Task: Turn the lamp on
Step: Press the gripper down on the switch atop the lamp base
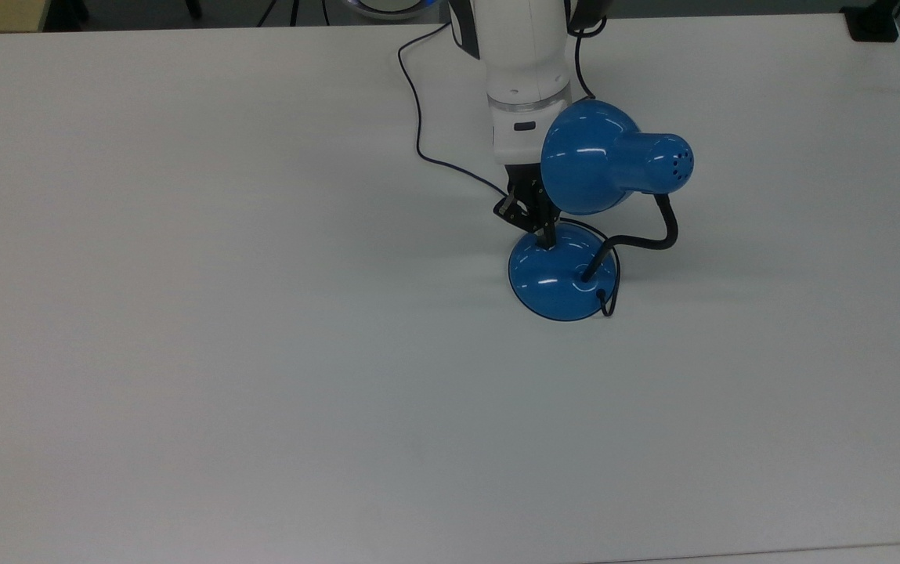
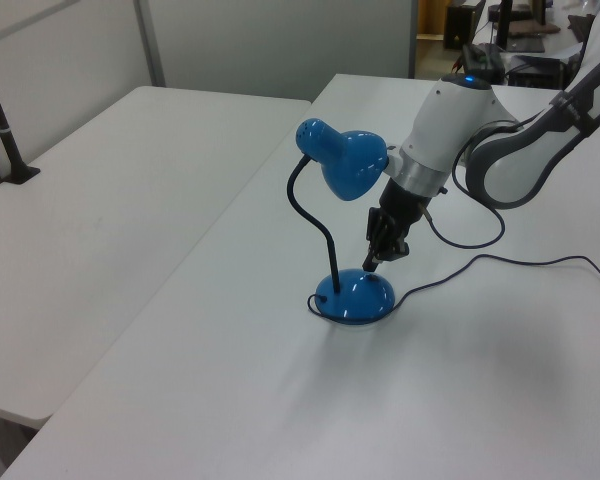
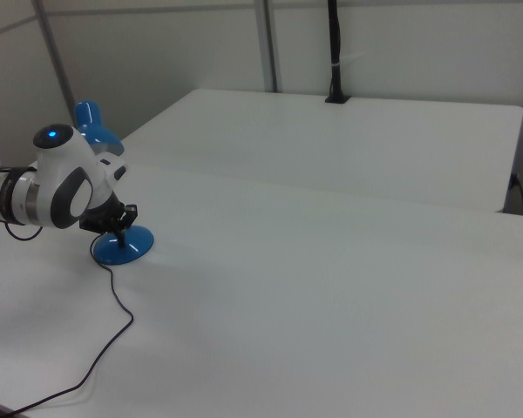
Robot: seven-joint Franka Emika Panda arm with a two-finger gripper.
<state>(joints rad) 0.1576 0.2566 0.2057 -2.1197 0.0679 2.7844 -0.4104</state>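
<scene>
In the top view, the blue lamp [image 1: 564, 270] stood on the white counter [image 1: 183, 313], a bit toward the top view's right, with its round shade [image 1: 602, 159] up over the base on a bendy black neck [image 1: 649, 235]. The gripper [image 1: 545, 233] pointed down at the far edge of the base, where the little switch seemed to be, and its fingers looked pressed close together like one poking stick, holding nothing. In the left view, the lamp [image 2: 355, 295] sat near the middle of the counter [image 2: 230, 400], and the gripper [image 2: 372, 262] tip was just above or just touching the top of the base, tucked under the shade [image 2: 342, 160]. I could not tell if it was pressing yet, and no light showed from the shade. In the right view, the lamp [image 3: 122, 248] was at the right view's left, half hidden behind the arm [image 3: 57, 187], with its thin cord [image 3: 105, 340] trailing across the counter [image 3: 331, 287]. To do this step well, I think the gripper should push straight down on the switch, slowly, so the light base does not slide or tip, and keep clear of the shade and neck
</scene>
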